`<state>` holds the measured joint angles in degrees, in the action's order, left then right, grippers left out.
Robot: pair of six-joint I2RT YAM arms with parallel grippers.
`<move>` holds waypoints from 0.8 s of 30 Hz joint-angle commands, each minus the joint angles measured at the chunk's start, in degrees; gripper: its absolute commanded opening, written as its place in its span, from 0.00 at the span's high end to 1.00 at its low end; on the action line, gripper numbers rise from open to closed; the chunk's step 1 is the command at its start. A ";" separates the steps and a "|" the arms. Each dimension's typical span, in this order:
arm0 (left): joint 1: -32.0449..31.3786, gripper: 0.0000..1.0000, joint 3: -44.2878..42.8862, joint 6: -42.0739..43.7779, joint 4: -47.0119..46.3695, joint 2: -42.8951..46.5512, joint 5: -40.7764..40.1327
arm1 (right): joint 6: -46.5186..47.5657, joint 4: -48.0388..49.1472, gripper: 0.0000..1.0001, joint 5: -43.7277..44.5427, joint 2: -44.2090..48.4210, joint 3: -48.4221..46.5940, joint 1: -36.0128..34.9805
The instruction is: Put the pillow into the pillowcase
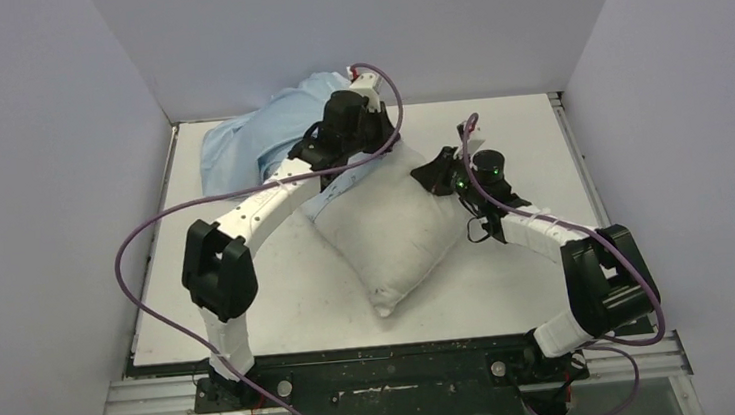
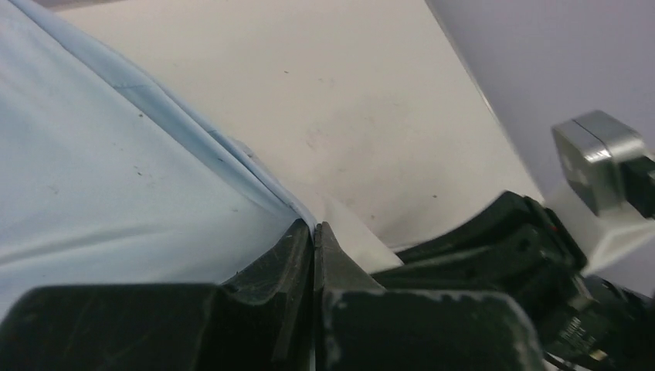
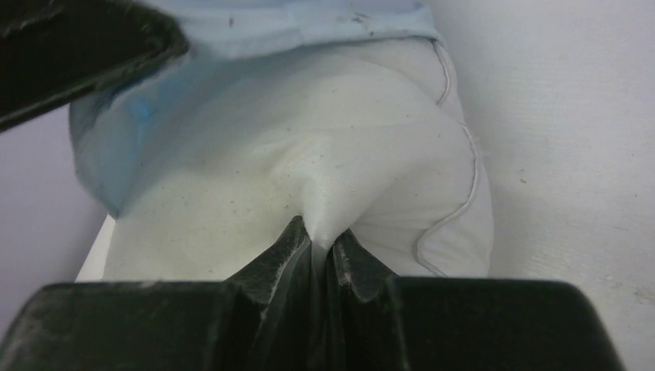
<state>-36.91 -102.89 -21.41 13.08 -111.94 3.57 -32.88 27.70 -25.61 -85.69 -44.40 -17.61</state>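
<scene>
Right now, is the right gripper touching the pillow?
Touching. The right wrist view shows the right gripper shut on a pinched fold of the pillow.

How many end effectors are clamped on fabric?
2: left end effector pinches the pillowcase hem; right end effector pinches the pillow near its far right corner.

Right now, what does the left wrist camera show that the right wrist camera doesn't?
Only the left wrist view: the left gripper shut on the hem of the pillowcase, with bare table beyond it. Only the right wrist view: the right gripper pinching a fold of the pillow, with the pillowcase draped over the pillow's far end. Both: light-blue pillowcase fabric and the white table.
</scene>
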 commanded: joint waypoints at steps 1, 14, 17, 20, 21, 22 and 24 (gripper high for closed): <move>-5.30 1.00 10.33 -14.58 -18.30 8.76 15.06 | -7.21 14.92 1.00 7.70 1.62 1.58 -1.42; -5.88 0.92 21.78 -15.04 -15.14 12.18 11.59 | -8.39 6.34 0.87 19.03 1.86 1.53 -1.67; -2.90 0.68 19.84 -13.18 -10.82 13.86 11.97 | -5.95 -0.24 0.73 21.02 5.07 1.26 -1.70; 0.78 0.51 19.73 -10.79 -7.56 17.45 10.44 | -3.39 -7.87 0.53 22.61 9.34 -0.43 -1.65; 2.42 0.47 20.26 -10.13 -6.93 18.85 10.31 | -2.03 -10.68 0.47 22.52 10.37 -1.42 -1.79; 4.03 0.45 20.87 -9.88 -6.39 20.15 10.41 | -0.77 -13.17 0.43 22.03 11.01 -2.38 -1.86; 7.71 0.43 22.93 -9.12 -5.24 23.20 11.09 | 2.03 -18.34 0.36 20.73 11.86 -4.68 -2.46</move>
<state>-35.29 -80.36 -32.97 5.04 -97.34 12.23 -36.86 18.22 -5.93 -77.43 -43.31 -19.22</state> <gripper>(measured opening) 0.550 0.586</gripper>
